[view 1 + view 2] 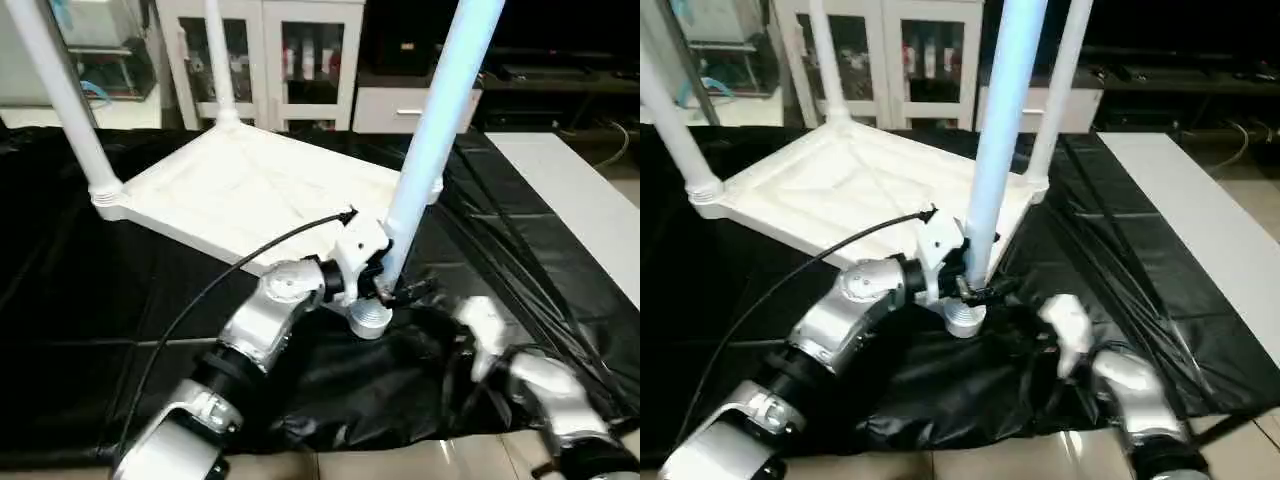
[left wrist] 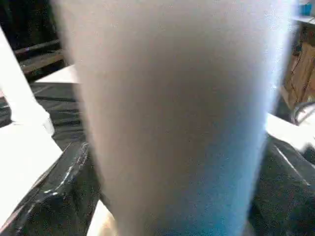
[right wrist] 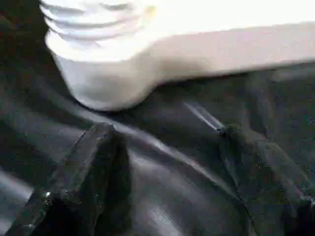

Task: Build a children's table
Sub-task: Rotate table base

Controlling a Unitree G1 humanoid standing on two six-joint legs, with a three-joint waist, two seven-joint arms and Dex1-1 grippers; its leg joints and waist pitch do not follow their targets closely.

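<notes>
The children's table lies upside down on a black sheet, its ribbed white underside (image 1: pixel 230 190) facing up. Three white legs stand upright in its sockets: one at the far left (image 1: pixel 60 90), one at the back (image 1: pixel 220 60) and one at the right (image 1: pixel 1060 80). A fourth leg (image 1: pixel 430 130) rises, slightly tilted, from the near corner socket (image 1: pixel 368 318). My left gripper (image 1: pixel 388 287) is shut on this leg just above the socket, a black finger (image 2: pixel 64 177) on each side. My right gripper (image 3: pixel 167 182) moves low over the sheet, open, facing that socket (image 3: pixel 98 73) from close by.
The crumpled black sheet (image 1: pixel 100 320) covers the work surface. A pale board (image 1: pixel 580 200) runs along the right side. White cabinets with glass doors (image 1: pixel 300 60) stand behind. A thin black cable (image 1: pixel 220 270) arcs from my left forearm across the table top's near edge.
</notes>
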